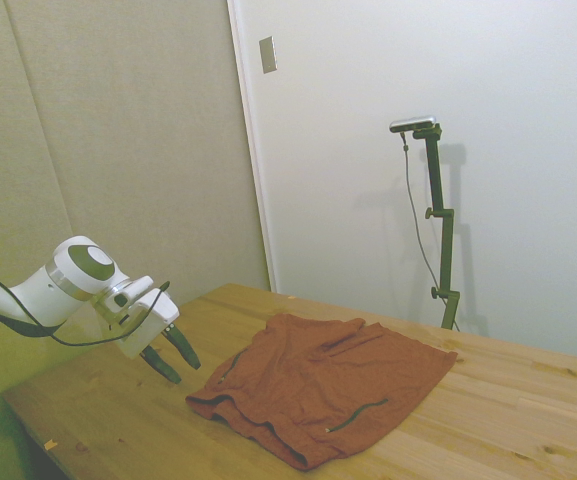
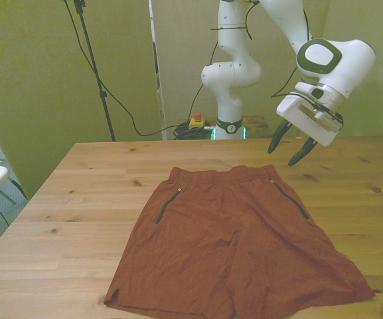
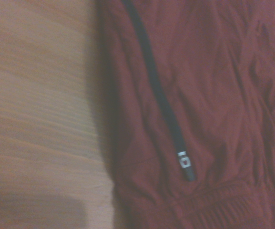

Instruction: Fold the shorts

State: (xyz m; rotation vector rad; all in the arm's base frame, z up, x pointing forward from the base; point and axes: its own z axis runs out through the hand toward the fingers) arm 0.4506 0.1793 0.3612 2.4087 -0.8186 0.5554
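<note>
White arm [image 2: 234,63], black cable, dark-fingered end effector [image 2: 289,147]

Pale wall [image 1: 418,80] with 1 small switch plate [image 1: 268,54], possibly; beige panel [image 1: 118,130]; wooden table [image 2: 72,199].

You had one pair of shorts [image 2: 234,249] on one wooden table [image 2: 72,219], with two dark zipper pockets [image 2: 166,205] showing, and one gripper [image 2: 291,147] above the far right.
</note>
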